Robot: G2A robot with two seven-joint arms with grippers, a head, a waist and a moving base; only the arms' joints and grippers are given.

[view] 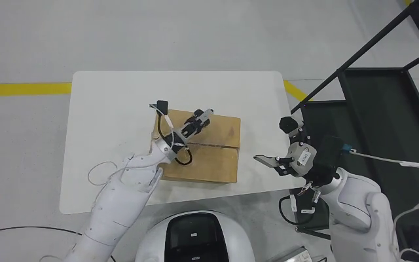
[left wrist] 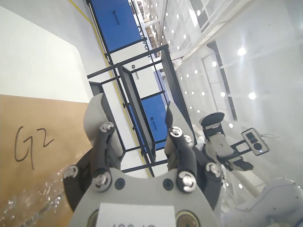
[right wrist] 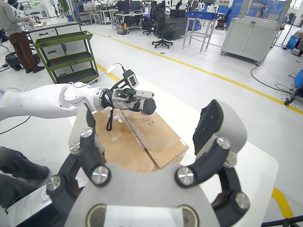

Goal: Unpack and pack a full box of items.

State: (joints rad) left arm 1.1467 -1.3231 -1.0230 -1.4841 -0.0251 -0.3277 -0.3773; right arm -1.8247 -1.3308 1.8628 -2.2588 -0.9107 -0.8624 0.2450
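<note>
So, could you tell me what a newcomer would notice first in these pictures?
The closed cardboard box, with a taped seam along its top, draws the eye first; it sits near the middle of the white table. The left gripper hangs open over the box's top. The right gripper is also open, near the table's edge and apart from the box.

the box is closed, so its contents are hidden; seen from above, the left claw covers part of its top flaps.
</note>
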